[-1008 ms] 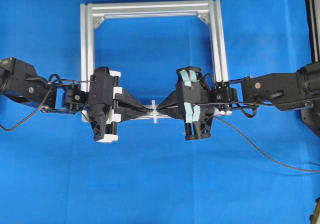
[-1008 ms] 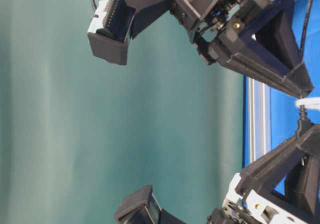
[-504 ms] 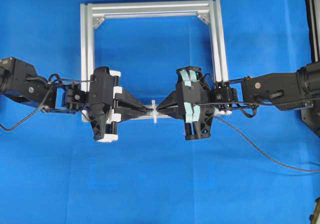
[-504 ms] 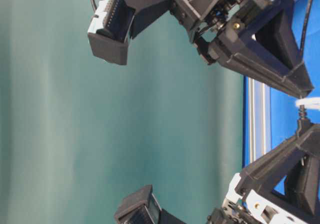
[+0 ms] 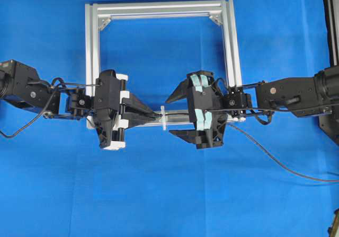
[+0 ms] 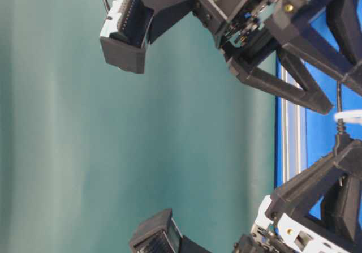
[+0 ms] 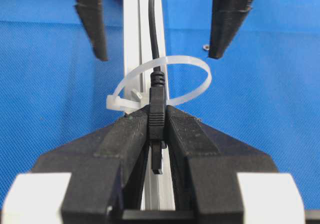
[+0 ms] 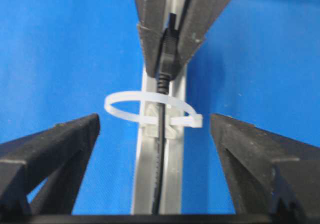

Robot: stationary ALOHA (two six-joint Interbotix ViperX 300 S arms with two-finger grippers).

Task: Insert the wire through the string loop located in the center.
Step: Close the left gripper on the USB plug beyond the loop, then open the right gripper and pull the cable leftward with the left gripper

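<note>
The white string loop [image 7: 207,76] stands over the near aluminium bar [image 7: 132,33]. The black wire [image 7: 154,38] runs through it. My left gripper [image 7: 157,115] is shut on the wire's plug just on its side of the loop. Overhead, this left gripper [image 5: 157,118] points right at the string loop [image 5: 163,119]. My right gripper [image 5: 169,116] faces it, open wide, one finger on each side of the bar. In the right wrist view the right gripper [image 8: 155,126] holds nothing. There the string loop [image 8: 125,99] circles the wire [image 8: 167,58], which lies along the bar's slot.
A square aluminium frame [image 5: 92,62] lies on the blue cloth. The wire's long tail [image 5: 275,163] trails over the cloth to the right edge. A black stand [image 5: 331,62] rises at the right border. Both arms stretch in from the sides over the frame's near bar.
My right gripper has opened wide and let go of the wire. The left gripper stays shut on the plug, and neither arm has shifted.
</note>
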